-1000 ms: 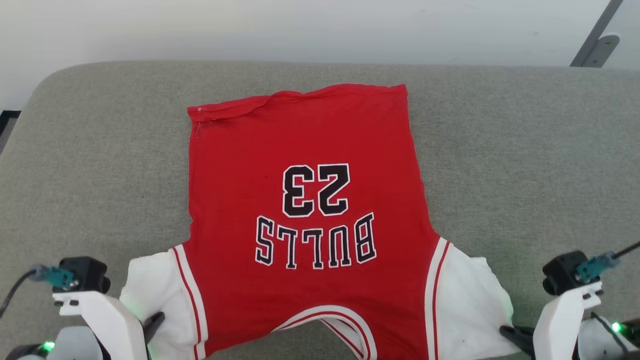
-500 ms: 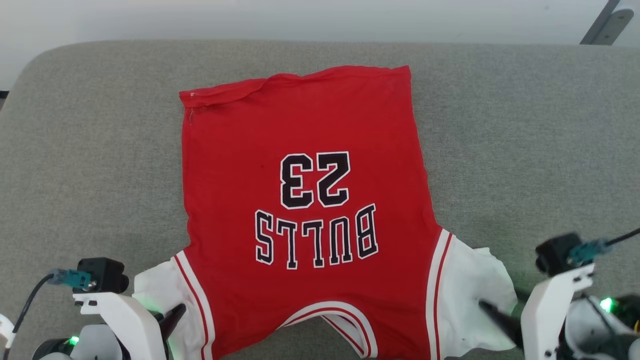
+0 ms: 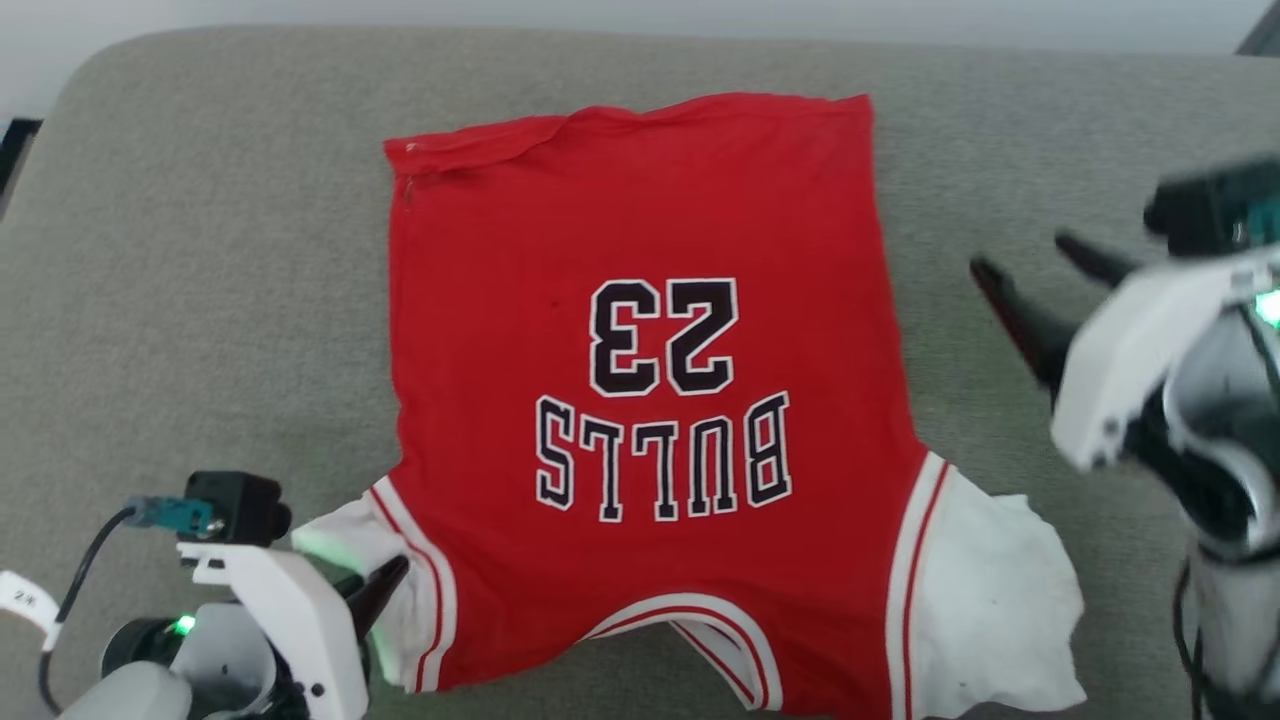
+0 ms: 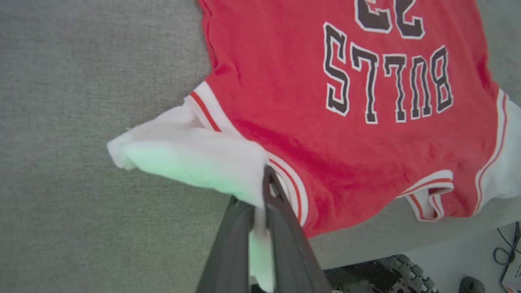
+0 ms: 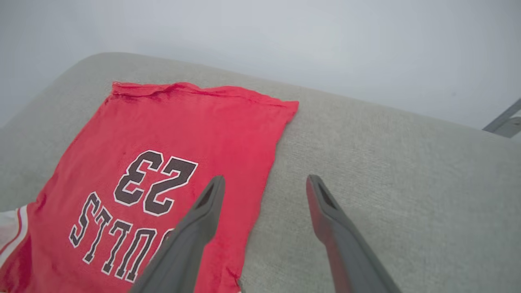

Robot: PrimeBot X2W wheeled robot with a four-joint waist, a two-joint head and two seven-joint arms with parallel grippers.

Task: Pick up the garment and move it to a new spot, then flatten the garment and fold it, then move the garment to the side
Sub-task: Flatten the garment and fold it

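Note:
The garment [image 3: 640, 350], a red jersey with white sleeves and black "23" lettering, lies spread flat on a grey cushion, collar toward me. My left gripper [image 3: 385, 590] at the lower left is shut on the white left sleeve [image 4: 195, 156], pinching its cloth between both fingers and holding it bunched up. My right gripper [image 3: 1030, 270] hovers open above the cushion to the right of the jersey [image 5: 163, 175], holding nothing; its two fingers [image 5: 203, 211] stand wide apart. The right sleeve [image 3: 985, 610] lies free on the cushion.
The grey upholstered cushion [image 3: 200, 300] carries everything; its front edge [image 4: 386, 240] lies just beyond the collar, with floor and a cable below. A pale wall [image 5: 285, 40] rises behind the cushion's far edge. Bare cushion lies on both sides of the jersey.
My right gripper has let go of the right sleeve, opened and risen up and away from the cloth. The left gripper keeps its hold. The camera has tilted downward.

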